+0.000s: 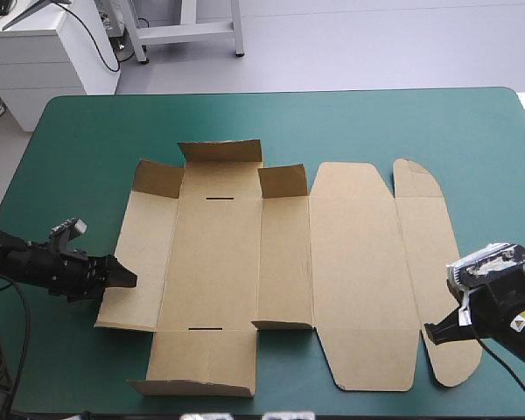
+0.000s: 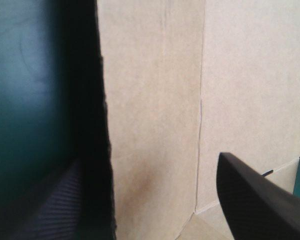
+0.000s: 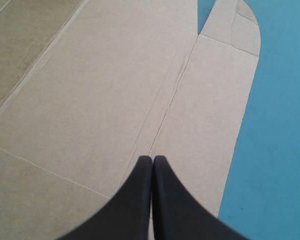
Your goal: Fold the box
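The brown box (image 1: 359,245) lies as a cut sheet in the middle of the teal-green cover (image 1: 87,140), mostly flat. Small flaps (image 1: 284,182) at its far left part stand raised. My left gripper (image 1: 128,278) is at the sheet's left edge, open. In the left wrist view its fingers (image 2: 260,200) stand apart with the box (image 2: 155,75) edge between them. My right gripper (image 1: 430,333) hovers at the near right, shut. In the right wrist view its tip (image 3: 152,159) is over the crease between the box's wide panel (image 3: 90,100) and the rounded end strip (image 3: 215,100).
The box's front flaps (image 1: 201,363) reach close to the table's front edge. Bare teal-green cover (image 1: 490,149) lies to the far right, along the far edge and at the left behind my left arm.
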